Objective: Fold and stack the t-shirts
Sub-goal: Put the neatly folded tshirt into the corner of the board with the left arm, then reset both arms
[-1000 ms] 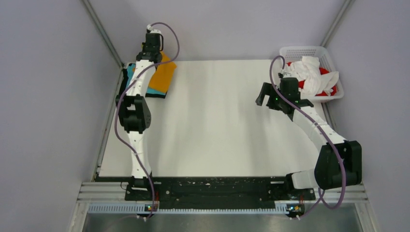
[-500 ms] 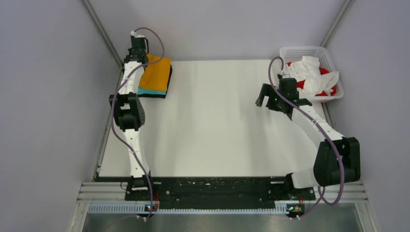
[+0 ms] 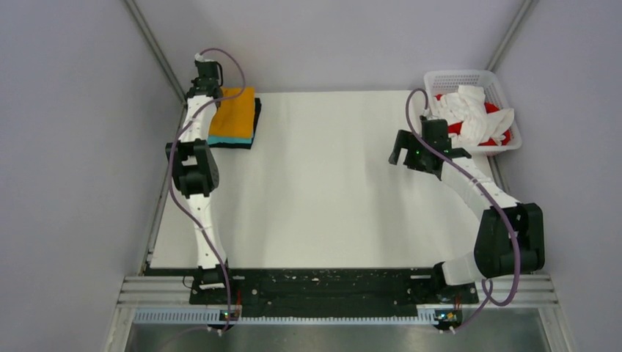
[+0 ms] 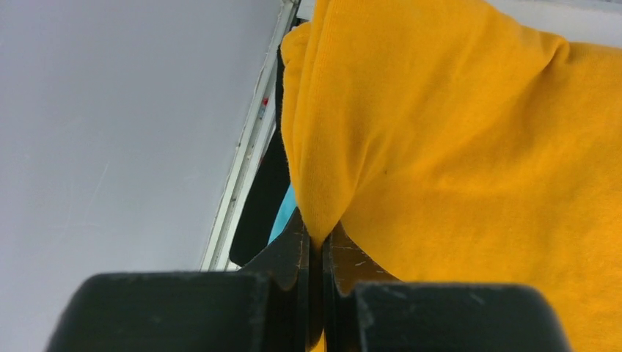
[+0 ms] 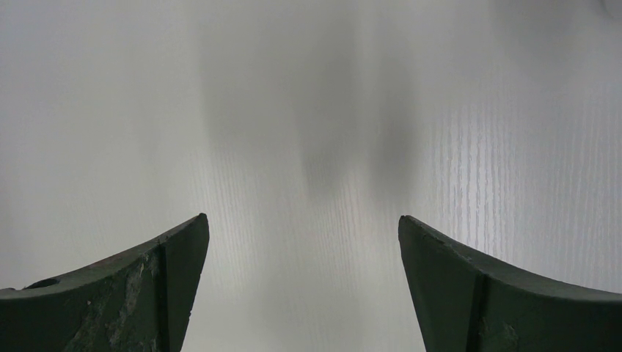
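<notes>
Left gripper (image 4: 317, 246) clamps tight on the upper-left corner of the orange-yellow t-shirt (image 3: 236, 111).
The folded shirt's long axis runs up-frame; left arm (image 3: 192, 158) stretched far, right gripper (image 5: 301, 224) gaping wide, empty.

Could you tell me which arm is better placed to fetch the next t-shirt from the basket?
Right. The right hand is open and empty near the white basket of crumpled t-shirts, while the left hand is pinching the orange-yellow t-shirt at the far left.
</notes>
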`<state>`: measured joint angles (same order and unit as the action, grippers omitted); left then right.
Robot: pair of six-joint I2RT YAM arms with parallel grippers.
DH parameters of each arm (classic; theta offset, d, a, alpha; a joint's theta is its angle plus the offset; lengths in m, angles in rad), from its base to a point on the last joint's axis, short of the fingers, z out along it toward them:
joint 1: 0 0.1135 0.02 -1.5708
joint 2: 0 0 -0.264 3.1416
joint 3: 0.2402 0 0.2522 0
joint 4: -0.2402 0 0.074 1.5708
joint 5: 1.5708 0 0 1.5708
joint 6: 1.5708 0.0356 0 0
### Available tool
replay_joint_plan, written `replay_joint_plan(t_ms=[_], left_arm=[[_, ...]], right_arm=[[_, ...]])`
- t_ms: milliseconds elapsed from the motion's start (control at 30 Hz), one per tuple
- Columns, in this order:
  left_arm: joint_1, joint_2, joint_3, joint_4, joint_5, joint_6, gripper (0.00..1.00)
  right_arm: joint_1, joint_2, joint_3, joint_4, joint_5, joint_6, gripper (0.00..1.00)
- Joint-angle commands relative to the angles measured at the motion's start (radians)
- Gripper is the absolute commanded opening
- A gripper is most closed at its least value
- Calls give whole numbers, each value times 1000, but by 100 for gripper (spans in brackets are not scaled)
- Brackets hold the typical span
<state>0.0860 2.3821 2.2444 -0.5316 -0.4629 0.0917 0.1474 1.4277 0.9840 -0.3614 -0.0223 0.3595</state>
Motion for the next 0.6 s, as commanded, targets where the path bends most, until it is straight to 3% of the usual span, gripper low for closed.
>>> replay_joint_plan(t_ms=[0, 33, 133, 200, 400, 567], left_arm=[[23, 8, 41, 11, -53, -27, 9], [23, 7, 42, 11, -58, -35, 19], [23, -20, 49, -8, -40, -105, 70], [23, -54, 49, -20, -29, -176, 97], [21, -185, 36, -70, 55, -312, 99], [12, -355, -104, -77, 200, -380, 99]], right_arm=[[-6, 12, 58, -5, 18, -9, 98], [-5, 15, 59, -6, 19, -9, 98], [-5, 17, 68, -6, 16, -12, 98], [-5, 19, 74, -11, 18, -11, 98], [-5, -12, 68, -29, 43, -13, 99], [-5, -83, 40, -25, 76, -9, 99]])
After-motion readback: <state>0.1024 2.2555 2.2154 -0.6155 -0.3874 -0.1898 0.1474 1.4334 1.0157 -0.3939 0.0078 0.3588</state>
